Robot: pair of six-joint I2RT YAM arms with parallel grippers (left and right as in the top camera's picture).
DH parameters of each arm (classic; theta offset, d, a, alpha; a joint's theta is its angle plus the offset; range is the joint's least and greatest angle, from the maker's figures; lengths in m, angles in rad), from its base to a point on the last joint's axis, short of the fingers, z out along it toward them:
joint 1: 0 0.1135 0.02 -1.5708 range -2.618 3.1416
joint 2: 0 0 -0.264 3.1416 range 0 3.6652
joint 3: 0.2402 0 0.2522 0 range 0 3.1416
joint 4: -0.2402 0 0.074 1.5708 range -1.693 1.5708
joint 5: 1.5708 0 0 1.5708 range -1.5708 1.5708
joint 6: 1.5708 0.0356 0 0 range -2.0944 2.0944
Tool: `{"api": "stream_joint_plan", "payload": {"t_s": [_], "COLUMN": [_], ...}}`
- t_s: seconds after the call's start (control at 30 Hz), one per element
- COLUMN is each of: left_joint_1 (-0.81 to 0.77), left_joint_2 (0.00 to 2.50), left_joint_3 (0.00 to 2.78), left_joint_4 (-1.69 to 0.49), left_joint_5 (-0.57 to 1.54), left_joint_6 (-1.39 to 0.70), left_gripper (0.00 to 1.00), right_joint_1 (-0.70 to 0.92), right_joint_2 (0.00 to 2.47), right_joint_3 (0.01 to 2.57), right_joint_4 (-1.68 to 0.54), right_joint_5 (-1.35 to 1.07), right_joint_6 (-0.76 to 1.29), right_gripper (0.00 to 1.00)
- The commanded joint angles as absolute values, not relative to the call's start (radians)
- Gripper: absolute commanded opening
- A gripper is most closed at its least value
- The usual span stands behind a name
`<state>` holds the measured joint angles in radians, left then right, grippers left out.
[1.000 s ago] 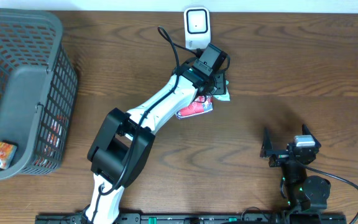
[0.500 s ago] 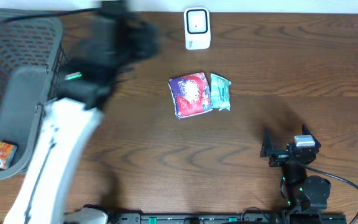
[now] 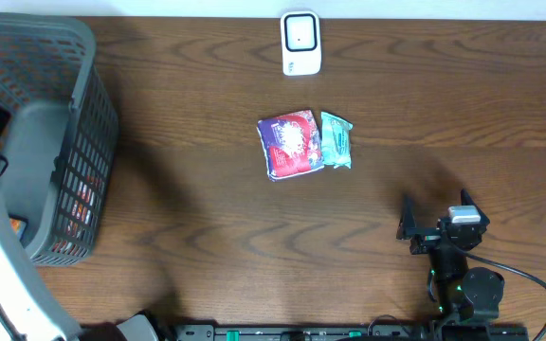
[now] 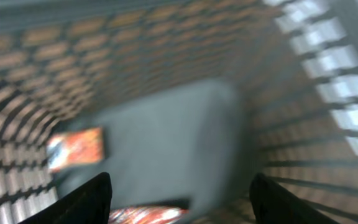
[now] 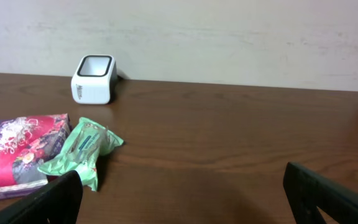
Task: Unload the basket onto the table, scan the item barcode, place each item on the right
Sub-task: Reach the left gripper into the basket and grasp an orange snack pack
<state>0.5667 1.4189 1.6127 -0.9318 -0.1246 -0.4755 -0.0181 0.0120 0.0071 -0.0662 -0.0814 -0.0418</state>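
One orange packet (image 4: 74, 149) in grey mesh basket (image 4: 303, 74), frame left above our spread, empty left fingers (image 4: 95, 199); right fingers (image 5: 48, 199) spread, farther.

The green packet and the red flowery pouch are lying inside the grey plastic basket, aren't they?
No. The green packet and the red flowery pouch lie on the brown wooden table, outside the grey plastic basket, as the overhead view shows.

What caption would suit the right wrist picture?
Open right gripper faces red packet, green packet and white scanner on wooden table.
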Motion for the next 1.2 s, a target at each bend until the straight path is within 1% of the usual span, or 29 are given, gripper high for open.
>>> {"api": "stream_joint_plan", "payload": {"t_s": [0.0, 0.1, 0.2, 0.33, 0.4, 0.83, 1.03, 1.1, 1.17], "left_joint_1": [0.619, 0.621, 0.622, 0.624, 0.624, 0.674, 0.699, 0.702, 0.702], "left_joint_2": [1.544, 1.636, 1.725, 1.824, 1.861, 2.053, 2.086, 2.087, 2.087], "left_joint_3": [1.541, 1.514, 1.494, 1.493, 1.493, 1.493, 1.493, 1.493, 1.493], "left_joint_4": [-0.992, -1.021, -1.037, -1.069, -1.058, -1.0, -0.98, -0.975, -0.969], "left_joint_5": [-0.258, -0.392, -0.425, -0.521, -0.549, -0.551, -0.516, -0.503, -0.475], "left_joint_6": [-0.571, -0.582, -0.589, -0.695, -0.694, -0.69, -0.689, -0.685, -0.664], "left_gripper": [0.71, 0.71, 0.71, 0.71, 0.71, 0.71, 0.7, 0.63, 0.51], "right_joint_1": [-0.028, -0.028, -0.028, -0.028, -0.028, -0.028, -0.028, -0.028, -0.028], "right_joint_2": [0.007, 0.007, 0.007, 0.007, 0.007, 0.007, 0.007, 0.007, 0.007], "right_joint_3": [0.006, 0.006, 0.006, 0.006, 0.006, 0.006, 0.006, 0.006, 0.006], "right_joint_4": [-0.07, -0.07, -0.07, -0.07, -0.07, -0.07, -0.07, -0.07, -0.07], "right_joint_5": [-0.081, -0.081, -0.081, -0.081, -0.081, -0.081, -0.081, -0.081, -0.081], "right_joint_6": [-0.057, -0.057, -0.057, -0.057, -0.057, -0.057, -0.057, -0.057, -0.057], "right_gripper": [0.99, 0.99, 0.99, 0.99, 0.99, 0.99, 0.99, 0.99, 0.99]}}
